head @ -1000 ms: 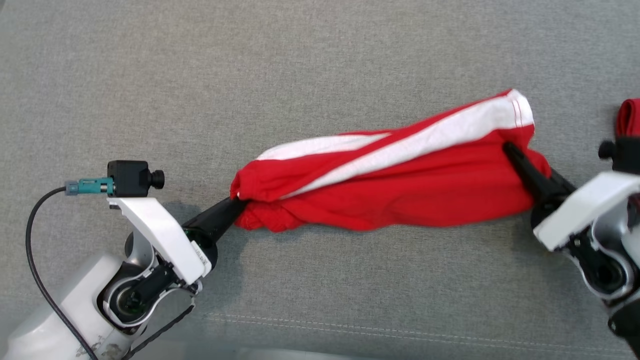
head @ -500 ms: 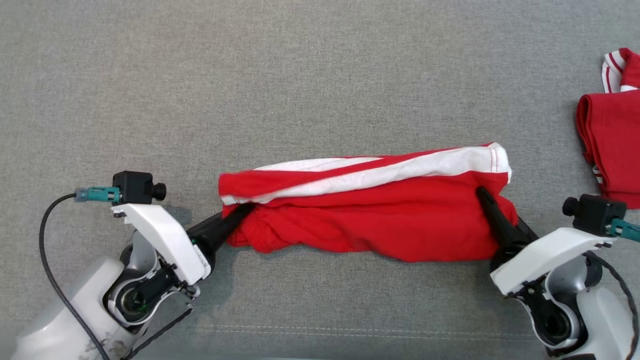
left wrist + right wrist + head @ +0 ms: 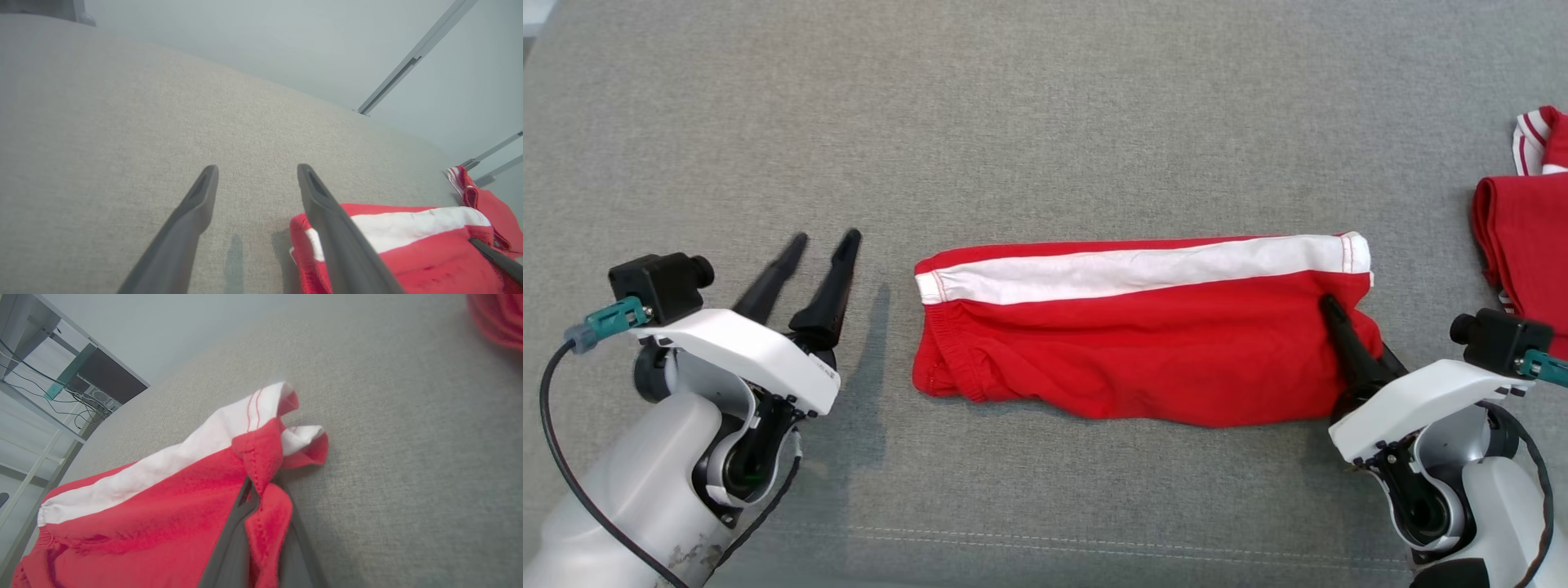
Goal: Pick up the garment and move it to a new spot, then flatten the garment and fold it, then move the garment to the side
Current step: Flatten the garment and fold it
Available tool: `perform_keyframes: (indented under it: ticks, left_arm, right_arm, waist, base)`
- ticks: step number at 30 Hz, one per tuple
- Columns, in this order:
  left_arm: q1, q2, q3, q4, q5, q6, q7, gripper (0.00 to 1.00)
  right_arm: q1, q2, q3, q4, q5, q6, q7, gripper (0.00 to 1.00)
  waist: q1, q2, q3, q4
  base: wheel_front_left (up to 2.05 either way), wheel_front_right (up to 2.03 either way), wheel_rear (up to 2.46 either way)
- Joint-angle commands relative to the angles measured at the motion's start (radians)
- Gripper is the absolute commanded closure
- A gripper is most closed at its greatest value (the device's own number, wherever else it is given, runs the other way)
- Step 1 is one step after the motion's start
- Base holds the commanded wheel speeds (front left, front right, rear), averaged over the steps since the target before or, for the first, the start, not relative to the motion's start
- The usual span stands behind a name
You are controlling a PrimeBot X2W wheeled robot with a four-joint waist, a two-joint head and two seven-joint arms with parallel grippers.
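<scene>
The red garment (image 3: 1127,359) lies folded into a long band on the grey fabric surface (image 3: 1045,122). It runs from left to right across the middle, nearer the stitched front edge than the far edge. A white stripe runs along its far long side. Its gathered, elastic-looking end points toward the left edge of the surface.

The left end effector (image 3: 827,236) is spread, and its two dark fingers hold nothing. It sits just off the garment's left end, apart from the cloth, with bare grey fabric between them. In the left wrist view the left end effector (image 3: 257,169) is spread over the bare surface. The garment (image 3: 408,245) lies behind the finger on that view's right.

The right end effector (image 3: 1333,314) is pressed together, pinching the garment's right end. One finger lies on top of the red cloth and the other is hidden beneath it. In the right wrist view, a fold of the garment (image 3: 163,506) is clamped between the fingers (image 3: 229,551). The white-striped corner curls up just past them.

A second red and white piece of clothing (image 3: 1523,237) lies at the right edge of the surface, apart from the garment.
</scene>
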Motion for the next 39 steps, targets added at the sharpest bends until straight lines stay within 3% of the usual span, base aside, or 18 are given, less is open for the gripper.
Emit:
perform_keyframes:
  ticks: [1,3,4,9,14,17,21,39]
  left_arm:
    - [0.001,0.050,0.048,-0.045,0.062,0.063,-0.048,0.00]
    - [0.026,0.050,0.070,-0.095,0.127,0.133,-0.076,0.00]
    - [0.026,0.050,0.070,-0.095,0.127,0.133,-0.076,0.00]
    - [0.133,0.034,0.141,-0.241,0.315,0.284,-0.087,0.00]
    - [0.267,0.006,0.206,-0.338,0.453,0.333,-0.088,0.00]
    - [0.350,-0.028,0.257,-0.387,0.544,0.326,-0.088,0.00]
    - [0.405,-0.064,0.285,-0.396,0.607,0.281,-0.088,0.00]
    - [0.425,-0.104,0.316,-0.347,0.672,0.203,-0.088,0.00]
  right_arm:
    - [0.002,0.004,0.011,-0.021,-0.014,-0.003,-0.017,1.00]
    - [0.010,-0.002,0.002,-0.012,-0.027,-0.003,-0.026,1.00]
    - [0.010,-0.002,0.002,-0.012,-0.027,-0.003,-0.026,1.00]
    - [0.040,-0.008,-0.030,0.010,-0.035,-0.003,-0.037,1.00]
    - [0.076,-0.009,-0.070,0.027,-0.036,-0.003,-0.045,1.00]
    - [0.097,-0.008,-0.079,0.046,-0.034,-0.003,-0.049,1.00]
    - [0.116,-0.012,-0.087,0.070,-0.032,-0.003,-0.055,1.00]
    - [0.108,-0.013,-0.101,0.108,-0.019,-0.003,-0.053,1.00]
  waist:
    - [0.0000,0.0000,-0.012,0.015]
    - [0.0000,0.0000,-0.021,0.027]
    - [0.0000,0.0000,-0.021,0.027]
    - [0.0000,0.0000,-0.055,0.051]
    - [0.0000,0.0000,-0.090,0.056]
    - [0.0000,0.0000,-0.121,0.053]
    - [0.0000,0.0000,-0.148,0.061]
    - [0.0000,0.0000,-0.188,0.065]
  base:
    - [0.00,0.00,0.00]
    - [0.00,0.00,0.00]
    - [0.00,0.00,0.00]
    - [0.00,0.00,0.00]
    - [0.00,0.00,0.00]
    - [0.00,0.00,0.00]
    - [0.00,0.00,0.00]
    - [0.00,0.00,0.00]
